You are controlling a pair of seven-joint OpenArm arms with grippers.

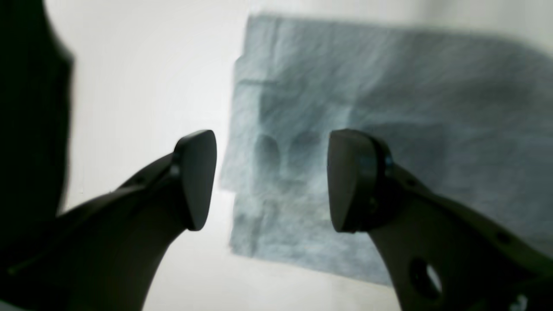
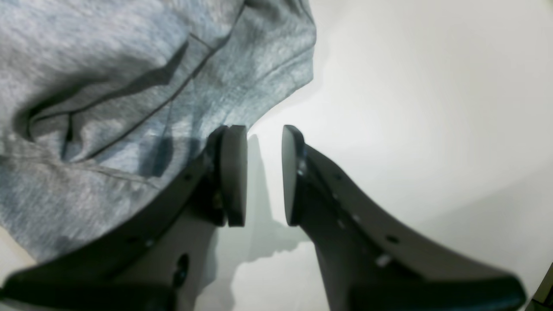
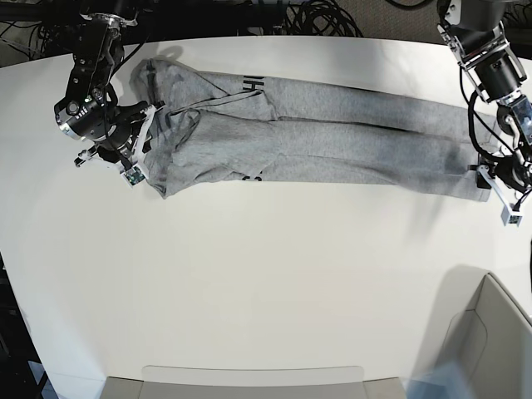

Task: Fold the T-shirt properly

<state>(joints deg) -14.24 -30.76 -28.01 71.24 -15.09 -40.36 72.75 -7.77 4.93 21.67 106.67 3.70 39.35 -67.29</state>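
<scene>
The heather-grey T-shirt point(image 3: 316, 125) lies on the white table point(image 3: 266, 274), folded lengthwise into a long band running left to right. Bits of black lettering point(image 3: 252, 84) peek out at its folds. My right gripper point(image 2: 263, 175) hovers well above the table at the band's left end point(image 2: 129, 86). Its jaws are a narrow gap apart with nothing between them, and they sit over bare table just beside the cloth edge. My left gripper point(image 1: 272, 181) is part open and empty above the band's right end point(image 1: 389, 108), which is blurred. In the base view the grippers sit at the two ends, right gripper point(image 3: 140, 148) and left gripper point(image 3: 492, 176).
A grey bin point(image 3: 499, 332) stands at the front right corner. A pale tray edge point(image 3: 249, 378) lies along the front. Cables point(image 3: 307, 17) pile up behind the table's back edge.
</scene>
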